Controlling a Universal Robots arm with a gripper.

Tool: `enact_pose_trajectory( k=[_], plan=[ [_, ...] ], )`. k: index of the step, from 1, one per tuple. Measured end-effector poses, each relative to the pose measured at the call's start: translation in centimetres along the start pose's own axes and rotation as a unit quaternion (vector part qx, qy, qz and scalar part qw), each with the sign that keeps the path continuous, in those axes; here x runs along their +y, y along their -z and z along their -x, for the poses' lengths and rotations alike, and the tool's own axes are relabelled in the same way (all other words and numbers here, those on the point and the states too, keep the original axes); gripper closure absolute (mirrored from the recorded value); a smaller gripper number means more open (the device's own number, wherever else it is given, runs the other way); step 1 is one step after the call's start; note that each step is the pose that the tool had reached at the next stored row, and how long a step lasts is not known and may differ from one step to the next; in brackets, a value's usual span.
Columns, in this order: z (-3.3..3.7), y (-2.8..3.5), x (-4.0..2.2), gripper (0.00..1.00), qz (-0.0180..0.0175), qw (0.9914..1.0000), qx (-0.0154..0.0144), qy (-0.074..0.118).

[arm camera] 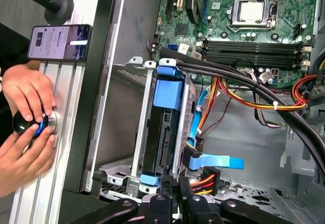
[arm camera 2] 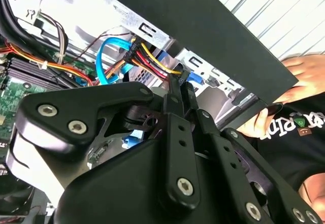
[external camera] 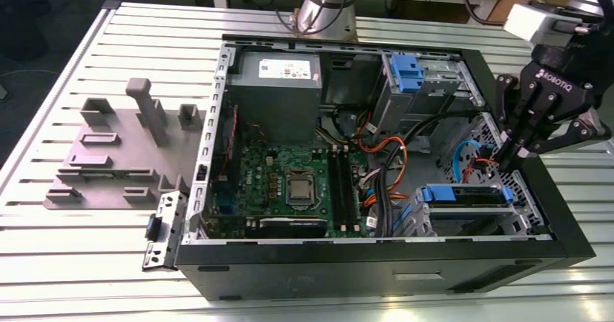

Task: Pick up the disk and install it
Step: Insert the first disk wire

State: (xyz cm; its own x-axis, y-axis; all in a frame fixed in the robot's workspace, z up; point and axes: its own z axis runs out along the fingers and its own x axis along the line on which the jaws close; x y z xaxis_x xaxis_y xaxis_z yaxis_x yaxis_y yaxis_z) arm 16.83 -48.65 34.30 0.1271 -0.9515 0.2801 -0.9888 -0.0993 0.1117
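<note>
The disk sits in its metal drive cage at the front corner of the open computer case, blue rails at both ends; in the exterior view its blue-railed top lies level with the cage, so it looks seated rather than loose. Just beside its connector end, a blue flat cable and a red-yellow-black power bundle bend towards the sockets.

The pincer stands right over that cable end, fingers closed on something thin between them, tips down among the wires. I judge it is gripping a cable or its connector in this tight gap.

Farther out lies the motherboard. On the slatted worktop, a person's hands rest on a round button outside the case wall, beside a phone.
</note>
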Motion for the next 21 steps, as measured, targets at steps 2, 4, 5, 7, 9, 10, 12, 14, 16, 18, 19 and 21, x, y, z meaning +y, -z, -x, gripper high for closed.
enact_pose_trajectory(
  k=[2,4,5,7,9,10,12,14,16,18,19,21],
  plan=[
    [-0.02,-0.04,0.28,0.82,-0.0035,0.99999,0.0001,-0.001],
    [-0.09,-0.10,0.62,0.82,-0.0052,0.99999,0.0002,-0.001],
    [-0.13,-0.13,0.80,0.82,-0.0057,0.99998,0.0003,-0.001],
    [-0.30,-0.22,1.06,0.82,-0.0066,0.99998,0.0004,0.000],
    [-0.63,-0.33,1.17,0.82,-0.0076,0.99997,-0.0002,0.000],
    [-0.80,-0.38,1.21,0.82,-0.0081,0.99997,-0.0018,0.000],
    [-1.07,-0.49,1.27,0.82,-0.0094,0.99993,-0.0076,0.000],
    [-1.20,-0.55,1.39,0.82,-0.0114,0.99984,-0.0138,0.001],
    [-1.20,-0.57,1.53,0.82,-0.0157,0.99973,-0.0170,0.000],
    [-1.21,-0.60,1.71,0.82,-0.0205,0.99963,-0.0182,-0.001],
    [-1.22,-0.61,1.82,0.82,-0.0226,0.99958,-0.0183,-0.001],
    [-1.23,-0.64,2.02,0.82,-0.0271,0.99947,-0.0182,-0.002]
  ],
)
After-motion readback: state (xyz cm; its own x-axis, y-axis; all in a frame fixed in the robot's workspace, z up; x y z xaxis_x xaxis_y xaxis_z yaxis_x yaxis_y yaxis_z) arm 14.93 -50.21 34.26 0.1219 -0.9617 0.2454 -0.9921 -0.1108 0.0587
